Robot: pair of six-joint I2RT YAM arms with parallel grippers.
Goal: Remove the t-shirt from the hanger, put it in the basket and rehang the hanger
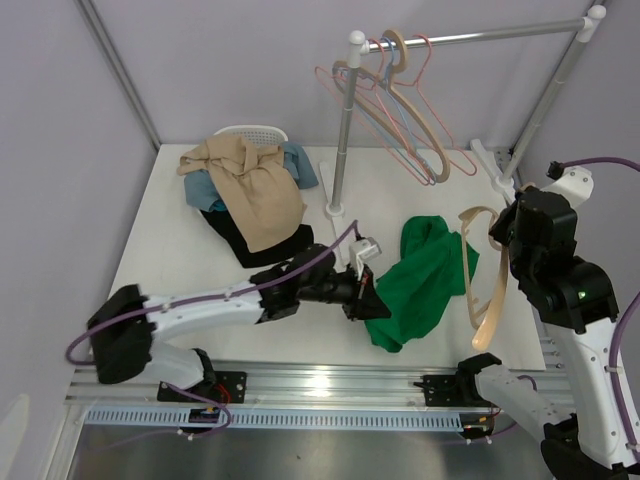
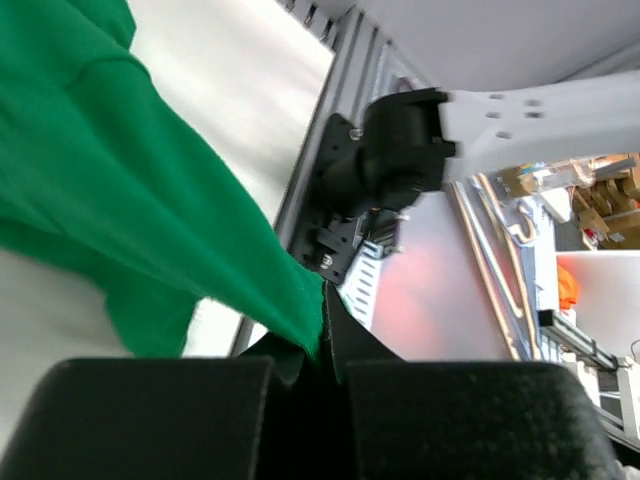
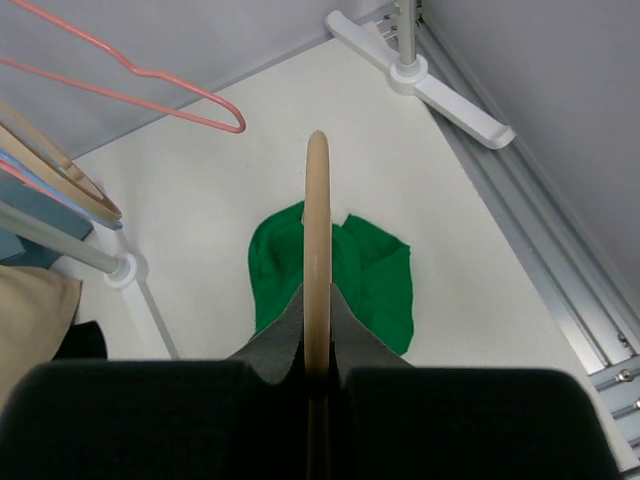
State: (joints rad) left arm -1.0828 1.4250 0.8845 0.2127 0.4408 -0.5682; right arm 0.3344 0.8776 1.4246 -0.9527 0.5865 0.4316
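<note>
At the near edge of the table point(image 1: 170, 250), towards the middle: green t-shirt point(image 1: 425, 275), crumpled in a heap, partly lifted off the surface, off the hanger.

At the near left end of the heap: left gripper point(image 1: 370, 298), reaching in low from the left, fingers together and clamped on a fold of the green cloth. Seen from the left wrist as a point of fabric pinched between the black pads point(image 2: 170, 410).

Towards the right edge: right gripper point(image 1: 500, 235), raised above the table, fingers clamped on the wooden hanger point(image 1: 483, 335). Hanger bare, hanging down from the grip, just beside the right side of the t-shirt in the top view. In the right wrist view, held edge-on between the pads point(image 3: 150, 410), with the green heap on the table behind it.

At the far edge, right of middle: clothes rack point(image 1: 340, 140), upright post on a white foot, rail running to the right. On the rail: bundle of spare hangers point(image 1: 410, 110), pink, blue and wood.

At the far left corner: pile of clothes point(image 1: 250, 190), tan on top, blue and black beneath, against a white basket point(image 1: 250, 132).
</note>
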